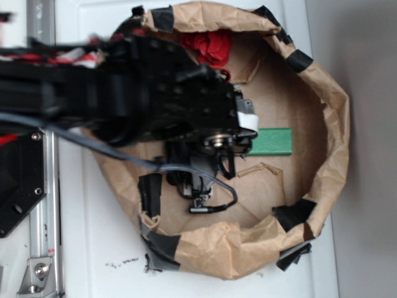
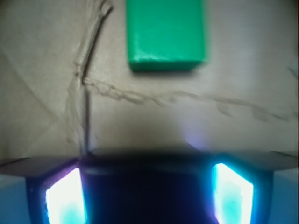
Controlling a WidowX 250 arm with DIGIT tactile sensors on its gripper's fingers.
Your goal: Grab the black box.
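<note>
A crumpled brown paper basin (image 1: pixel 329 124), patched with black tape, sits on a white table (image 1: pixel 93 248). The black arm (image 1: pixel 124 93) covers its middle. A green block (image 2: pixel 166 32) lies ahead of the claw (image 2: pixel 149 191), apart. The claw is pinching the black box (image 2: pixel 149 186) between its glowing pads (image 2: pixel 65 198). The box looks stiff, glossy, perhaps slippery, so flat opposite sides suit the grip best.

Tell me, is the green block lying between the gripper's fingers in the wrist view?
No, the green block lies on the brown paper ahead of the gripper, well clear of its fingers.
</note>
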